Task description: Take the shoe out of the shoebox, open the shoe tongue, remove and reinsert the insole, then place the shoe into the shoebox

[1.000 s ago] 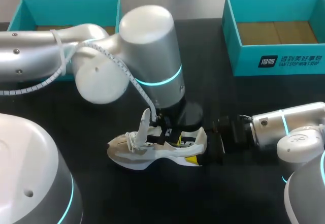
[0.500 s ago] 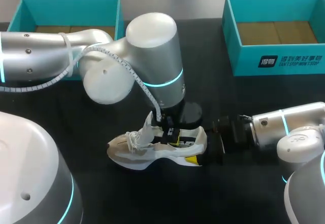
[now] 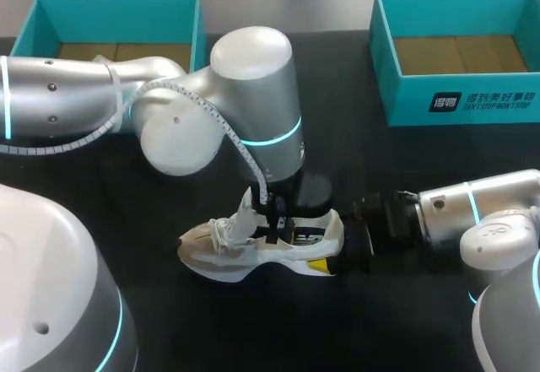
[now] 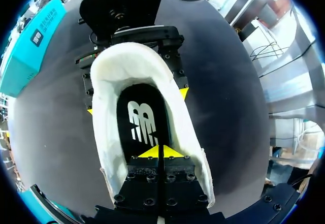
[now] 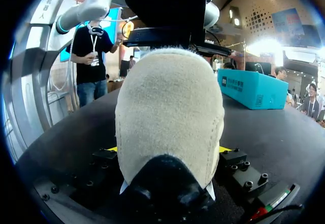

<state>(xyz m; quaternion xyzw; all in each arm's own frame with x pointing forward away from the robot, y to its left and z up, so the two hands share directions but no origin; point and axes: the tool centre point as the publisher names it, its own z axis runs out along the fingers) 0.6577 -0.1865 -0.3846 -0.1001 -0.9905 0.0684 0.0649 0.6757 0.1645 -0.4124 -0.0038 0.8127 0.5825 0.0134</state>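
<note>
A: Where's the shoe (image 3: 226,258)?
B: On the table (image 3: 211,330), sole down, its heel clamped from both sides by the right gripper (image 5: 169,149).
A: And the left gripper (image 4: 162,152)?
B: Down in the shoe's mouth, tips pressed together over the insole (image 4: 144,117). Whether they pinch it, I can't tell.
A: And beyond?
B: Left box (image 3: 197,30) and right box (image 3: 405,106), farther back, well apart.

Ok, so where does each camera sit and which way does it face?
Head view: above and behind, looking down on the table; left arm, right arm and the shoe show.
Left wrist view: on the left arm, looking down into the shoe at the insole; left gripper shut.
Right wrist view: on the right arm, looking level at the heel; right gripper shut on the shoe.
Shared: all show the shoe; each wrist view shows the other gripper.
</note>
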